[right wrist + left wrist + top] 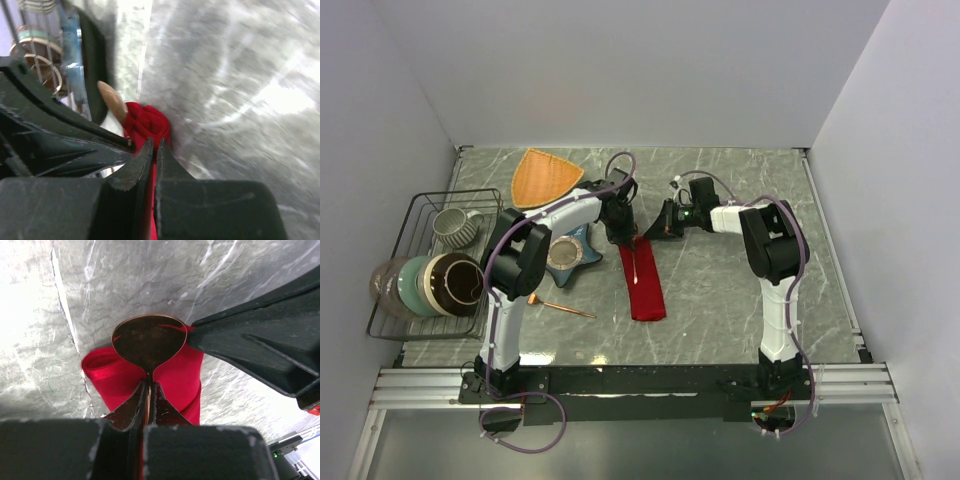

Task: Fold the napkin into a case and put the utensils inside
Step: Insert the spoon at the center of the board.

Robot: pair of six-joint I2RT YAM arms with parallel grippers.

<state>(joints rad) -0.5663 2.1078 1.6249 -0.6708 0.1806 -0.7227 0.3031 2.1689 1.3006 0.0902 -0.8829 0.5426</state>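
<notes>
The red napkin lies folded into a narrow case (642, 285) mid-table. My left gripper (619, 234) is at its far end, shut on the neck of a copper spoon (148, 342). The spoon's bowl hangs over the case's open red mouth (175, 377). My right gripper (653, 231) is just right of it, shut on the cloth's edge (150, 122). In the right wrist view the spoon bowl (113, 102) shows beside the cloth. Another copper utensil (564, 307) lies on the table left of the case. A thin pale streak (636, 264) runs along the case; what it is cannot be told.
A blue star-shaped dish (582, 258) holding a small bowl sits just left of the case. An orange triangular plate (542, 175) lies at the back left. A wire rack (420, 205) with a mug and bowls stands at the left edge.
</notes>
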